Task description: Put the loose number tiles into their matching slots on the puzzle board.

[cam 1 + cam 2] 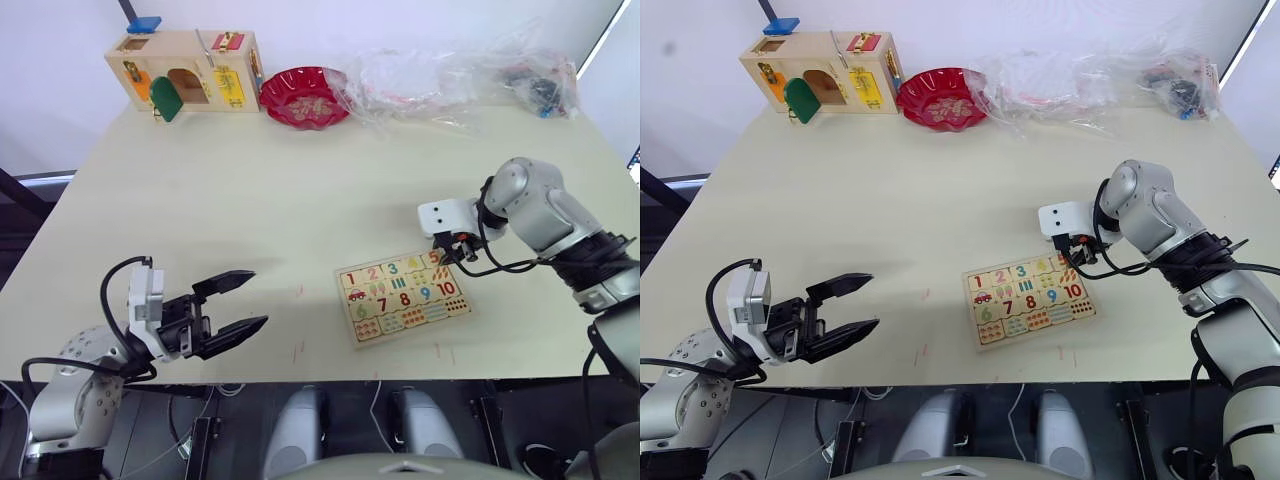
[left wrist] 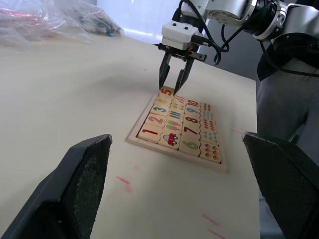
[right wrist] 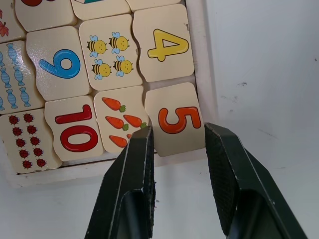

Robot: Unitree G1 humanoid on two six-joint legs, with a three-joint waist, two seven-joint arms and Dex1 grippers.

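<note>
The puzzle board (image 1: pixel 346 305) lies flat on the table at the front right. Its top row holds tiles 1 (image 2: pixel 149 132), 2 (image 2: pixel 156 119), 3 (image 2: pixel 160 108) and 4 (image 3: pixel 162 45). The 5 tile (image 3: pixel 175 119) sits at the board's far right corner, a little askew in its slot. My right gripper (image 3: pixel 178 128) points down over it, one finger pressed against each side of the tile. My left gripper (image 1: pixel 257 296) hovers open over the table's front left, well away from the board, holding nothing.
A wooden latch box (image 1: pixel 185 68) with coloured doors stands at the back left. A red bowl (image 1: pixel 305 95) is beside it, and crumpled clear plastic bags (image 1: pixel 450 80) lie along the back right. The board lies close to the table's front edge.
</note>
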